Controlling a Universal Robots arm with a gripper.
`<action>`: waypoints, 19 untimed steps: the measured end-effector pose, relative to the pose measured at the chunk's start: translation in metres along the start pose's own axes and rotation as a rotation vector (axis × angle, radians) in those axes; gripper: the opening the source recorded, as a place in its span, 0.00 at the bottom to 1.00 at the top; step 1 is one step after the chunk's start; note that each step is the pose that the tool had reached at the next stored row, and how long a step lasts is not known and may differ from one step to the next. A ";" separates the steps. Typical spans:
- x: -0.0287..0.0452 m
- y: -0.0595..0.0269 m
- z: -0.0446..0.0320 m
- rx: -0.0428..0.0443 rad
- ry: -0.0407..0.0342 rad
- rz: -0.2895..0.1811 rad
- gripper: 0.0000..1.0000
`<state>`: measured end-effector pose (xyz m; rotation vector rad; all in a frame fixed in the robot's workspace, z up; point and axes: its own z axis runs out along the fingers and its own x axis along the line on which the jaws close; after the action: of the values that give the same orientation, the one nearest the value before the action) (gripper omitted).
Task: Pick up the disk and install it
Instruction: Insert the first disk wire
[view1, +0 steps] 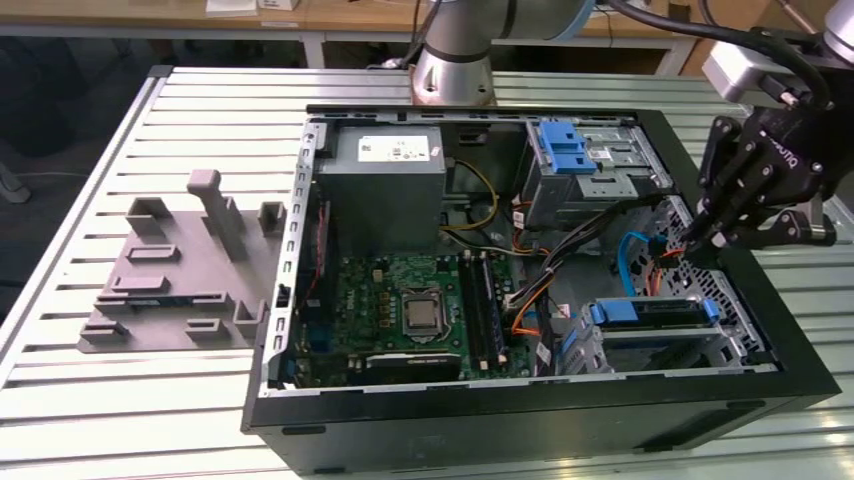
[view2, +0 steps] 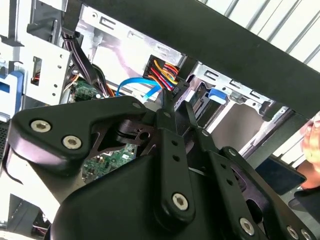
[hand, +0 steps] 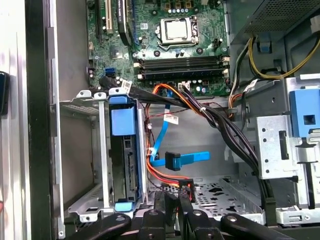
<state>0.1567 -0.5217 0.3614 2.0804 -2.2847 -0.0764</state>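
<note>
item: open desktop computer case (view1: 534, 425), one, lying on its side on the slatted metal worktop (view1: 200, 400), interior facing up.

item: disk (view1: 650, 312), one, sitting in the drive cage (view1: 747, 335) at the near right corner of the case in the exterior view; blue carrier rails showing along its edges. in the first wrist view the disk (hand: 123, 160) is standing edge-up in the cage between two metal walls, a blue tab at each end. it is looking seated in its bay already, as a judgement.

item: gripper (view1: 697, 238), one, on one arm, hanging over the right side of the case, just beyond the cage. fingers (view2: 172, 107) are pinched close together with little gap at the tips, and nothing is visibly held between them; tips are pointing down toward the red-and-yellow power connector (view2: 162, 75) and the blue data cable (hand: 182, 159).

relation: the disk is lying on the near side of the fingers in the exterior view, close but apart, not touching. its long axis is running left to right there, along the near wall of the case.

other contents, counted: one motherboard (view1: 400, 310) with one uncovered processor in its socket (view1: 423, 312); one grey power supply box (view1: 380, 195) at the far left; one further drive bay with a blue clip (view1: 567, 150) at the far right; one grey plastic fixture (view1: 180, 270) on the worktop, left of the case, well apart.
</note>
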 end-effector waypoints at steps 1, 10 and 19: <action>-0.0007 -0.0001 0.0009 -0.0018 0.0013 0.003 0.25; -0.0073 -0.0019 0.0073 -0.0097 0.0149 0.025 0.25; -0.0058 0.0129 0.0085 0.0040 0.0151 0.025 0.16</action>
<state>0.1437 -0.5146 0.3538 2.0461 -2.3039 -0.0550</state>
